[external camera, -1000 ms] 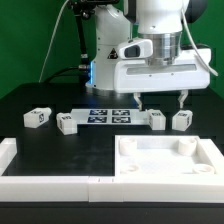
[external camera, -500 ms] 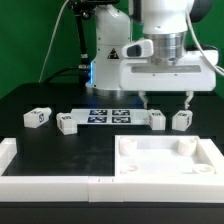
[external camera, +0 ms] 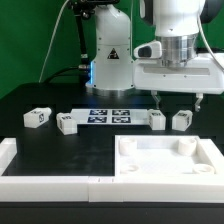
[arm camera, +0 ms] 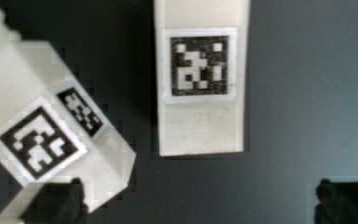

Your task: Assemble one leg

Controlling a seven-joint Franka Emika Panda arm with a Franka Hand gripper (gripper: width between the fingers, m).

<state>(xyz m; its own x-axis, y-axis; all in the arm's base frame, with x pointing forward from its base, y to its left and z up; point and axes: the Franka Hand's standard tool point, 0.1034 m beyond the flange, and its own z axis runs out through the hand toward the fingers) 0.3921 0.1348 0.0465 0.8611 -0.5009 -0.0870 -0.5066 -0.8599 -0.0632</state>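
Several small white legs with square tags lie in a row on the black table: two at the exterior view's left (external camera: 37, 117) (external camera: 67, 124) and two at its right (external camera: 157, 120) (external camera: 182, 120). My gripper (external camera: 180, 100) hangs open and empty just above the right pair, holding nothing. In the wrist view one leg (arm camera: 202, 80) lies lengthwise ahead of the gripper (arm camera: 197, 205). Another leg (arm camera: 51, 130) lies slanted beside it, its corner next to one dark fingertip (arm camera: 51, 205). The other fingertip (arm camera: 350, 200) is over bare table.
The marker board (external camera: 110, 115) lies between the two pairs of legs. The large white tray-like part (external camera: 168, 158) with round corner sockets sits at the front right. A white L-shaped wall (external camera: 12, 160) borders the front left. The robot base (external camera: 108, 50) stands behind.
My gripper has moved toward the exterior view's right, from above the gap beside the marker board to above the two right legs. It stays open. No part has moved.
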